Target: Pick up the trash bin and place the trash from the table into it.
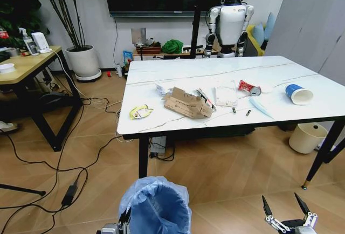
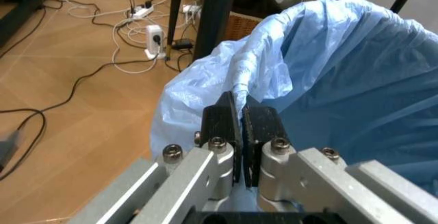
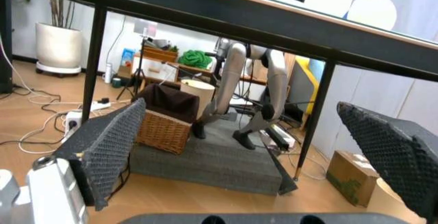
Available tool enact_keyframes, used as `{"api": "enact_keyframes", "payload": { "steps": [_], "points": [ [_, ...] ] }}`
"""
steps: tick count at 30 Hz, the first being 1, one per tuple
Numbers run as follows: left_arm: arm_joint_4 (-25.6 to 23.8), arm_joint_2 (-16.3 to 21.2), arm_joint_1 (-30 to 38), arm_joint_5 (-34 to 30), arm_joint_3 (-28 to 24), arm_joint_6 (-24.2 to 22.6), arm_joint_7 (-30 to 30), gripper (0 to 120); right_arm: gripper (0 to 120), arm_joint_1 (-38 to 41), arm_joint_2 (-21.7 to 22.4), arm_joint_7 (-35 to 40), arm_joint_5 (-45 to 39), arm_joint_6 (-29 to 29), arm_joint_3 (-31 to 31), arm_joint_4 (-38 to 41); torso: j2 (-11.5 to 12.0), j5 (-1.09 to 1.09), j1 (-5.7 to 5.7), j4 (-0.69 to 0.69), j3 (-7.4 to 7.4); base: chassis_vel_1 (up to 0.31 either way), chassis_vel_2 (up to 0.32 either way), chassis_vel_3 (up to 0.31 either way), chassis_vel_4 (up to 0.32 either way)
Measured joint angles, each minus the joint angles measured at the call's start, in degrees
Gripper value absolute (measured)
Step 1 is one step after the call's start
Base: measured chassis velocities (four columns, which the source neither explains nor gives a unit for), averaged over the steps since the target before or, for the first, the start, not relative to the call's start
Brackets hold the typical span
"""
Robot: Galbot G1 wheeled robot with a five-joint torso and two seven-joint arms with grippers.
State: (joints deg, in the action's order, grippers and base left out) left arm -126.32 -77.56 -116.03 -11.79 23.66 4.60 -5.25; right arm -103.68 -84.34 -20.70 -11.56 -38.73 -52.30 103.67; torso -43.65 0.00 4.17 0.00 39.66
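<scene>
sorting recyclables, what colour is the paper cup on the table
Blue outside, white inside: the paper cup lies on its side near the table's right end, clearest in the head view.

We see the trash bin (image 1: 156, 206) cut off by the head view's lower edge, its base out of frame. The left gripper (image 2: 239, 112) hides the pinched fold of bag between its pads. Small dark bits (image 1: 241, 111) on the table (image 1: 215, 69) are too small to identify.

wooden desk (image 1: 24, 67), potted plant (image 1: 81, 56), beige bucket (image 1: 307, 137)
</scene>
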Motion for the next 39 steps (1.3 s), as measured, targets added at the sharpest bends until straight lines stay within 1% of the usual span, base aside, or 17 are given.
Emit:
{"api": "enact_keyframes", "payload": {
  "steps": [2,6,7,12,14,20,21,25,28,32,35,36,39],
  "points": [
    [0.0,0.0,0.0,0.0,0.0,0.0,0.0,0,100,0.0,0.0,0.0,0.0,0.0,0.0,0.0,-0.3,0.00,0.15,0.00,0.14,0.000,0.000,0.000,0.000],
    [-0.2,-0.1,-0.1,-0.2,0.1,0.3,0.2,0,100,0.0,0.0,0.0,0.1,0.0,0.1,0.0,-1.5,0.00,0.82,0.00,0.73,0.000,0.000,0.000,0.000],
    [-0.2,-0.1,-0.1,-0.2,0.1,0.3,0.2,0,100,0.0,0.0,0.0,0.1,0.0,0.1,0.0,-1.5,0.00,0.82,0.00,0.73,0.000,0.000,0.000,0.000],
    [-0.2,-0.1,0.0,-0.8,0.3,0.3,0.2,0,100,0.1,0.2,0.0,0.1,0.1,0.1,0.1,-3.5,0.00,1.88,0.00,1.62,0.000,0.000,0.000,0.000],
    [-0.2,-0.1,0.0,-0.8,0.3,0.3,0.2,0,100,0.1,0.2,0.0,0.1,0.1,0.1,0.1,-3.8,0.00,2.03,0.00,1.73,0.000,0.000,0.000,0.000],
    [-0.2,-0.4,0.1,-1.1,0.9,0.3,0.1,0,100,0.2,0.6,0.0,0.0,0.4,0.1,0.2,-5.9,0.00,3.20,0.00,2.69,0.000,0.000,0.000,0.000],
    [-0.2,-0.4,0.1,-1.1,0.9,0.3,0.1,0,100,0.2,0.6,0.0,0.0,0.4,0.1,0.2,-5.9,0.00,3.20,0.00,2.69,0.000,0.000,0.000,0.000],
    [-0.2,-0.6,0.2,-1.3,1.2,0.3,0.1,0,100,0.4,0.8,0.0,0.0,0.4,0.3,0.0,-7.1,0.00,3.89,0.00,3.21,0.000,0.000,0.000,0.000],
    [-0.1,-0.7,0.2,-1.4,1.3,0.3,0.1,0,100,0.4,0.8,0.0,-0.1,0.4,0.3,0.0,-7.6,0.00,4.17,0.00,3.47,0.000,0.000,0.000,0.000],
    [-0.1,-0.7,0.2,-1.8,1.2,0.2,0.2,0,100,0.3,0.9,0.0,-0.2,0.4,0.3,0.0,-9.0,0.00,4.87,0.00,4.09,0.000,0.000,0.000,0.000],
    [-0.1,-0.7,0.2,-2.1,1.1,0.1,0.2,0,100,0.3,1.0,0.0,-0.3,0.4,0.3,0.0,-9.4,0.00,5.09,0.00,4.30,0.000,0.000,0.000,0.000],
    [-0.1,-0.7,0.1,-2.4,1.0,0.0,0.2,0,100,0.3,1.0,0.0,-0.3,0.4,0.2,0.0,-9.9,0.00,5.38,0.00,4.53,0.000,0.000,0.000,0.000],
    [-0.1,-0.9,0.1,-2.7,0.8,0.0,0.2,0,100,0.3,1.1,0.0,-0.4,0.4,0.2,-0.1,-10.5,0.00,5.73,0.00,4.83,0.000,0.000,0.000,0.000]
  ]
}}
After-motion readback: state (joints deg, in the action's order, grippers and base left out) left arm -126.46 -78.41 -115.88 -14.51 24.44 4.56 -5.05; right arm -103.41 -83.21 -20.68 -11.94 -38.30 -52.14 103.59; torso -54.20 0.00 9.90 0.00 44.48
